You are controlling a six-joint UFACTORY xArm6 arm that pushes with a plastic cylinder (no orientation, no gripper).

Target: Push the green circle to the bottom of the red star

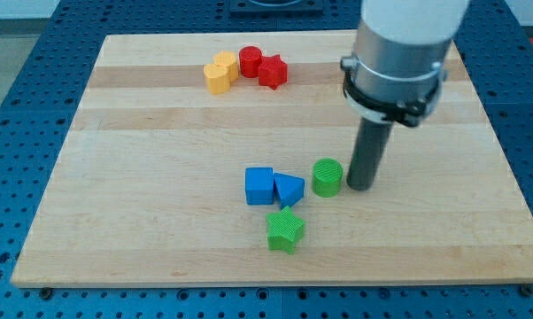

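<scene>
The green circle (327,176) stands a little below the middle of the wooden board (160,133). The red star (272,71) lies near the view's top, well above and left of the green circle. My tip (359,185) rests on the board just right of the green circle, close to it or touching it; I cannot tell which. The dark rod rises from the tip to the grey arm at the view's top right.
A red cylinder (251,61) touches the red star's left side, with a yellow block (220,73) left of it. A blue cube (259,186) and blue triangle (289,189) lie left of the green circle. A green star (285,229) lies below them.
</scene>
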